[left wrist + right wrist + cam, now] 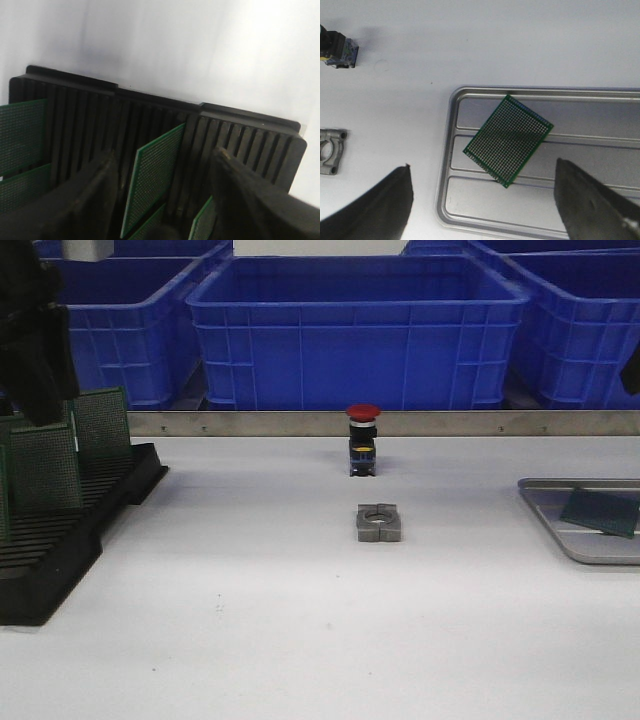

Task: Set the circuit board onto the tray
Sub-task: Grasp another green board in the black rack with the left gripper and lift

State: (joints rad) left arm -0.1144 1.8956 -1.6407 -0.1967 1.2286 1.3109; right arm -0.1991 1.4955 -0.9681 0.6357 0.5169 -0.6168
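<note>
Front view gives you the white tabletop (250,620) with blue bins (355,330) along its far edge and a black slotted rack (60,540) at the left edge holding upright green boards (45,465). No writing is readable anywhere. At the right edge lies the tray (560,540), and the circuit board (509,141) rests flat inside it, skewed diagonally across the ribs. Near mid-table you have a red-capped push button (362,440) and, nearer you, a grey metal bracket (379,523). Your left gripper (165,200) hangs over the rack, jaws spread either side of one board (155,180). Your right gripper (485,205) is released, above the tray.
</note>
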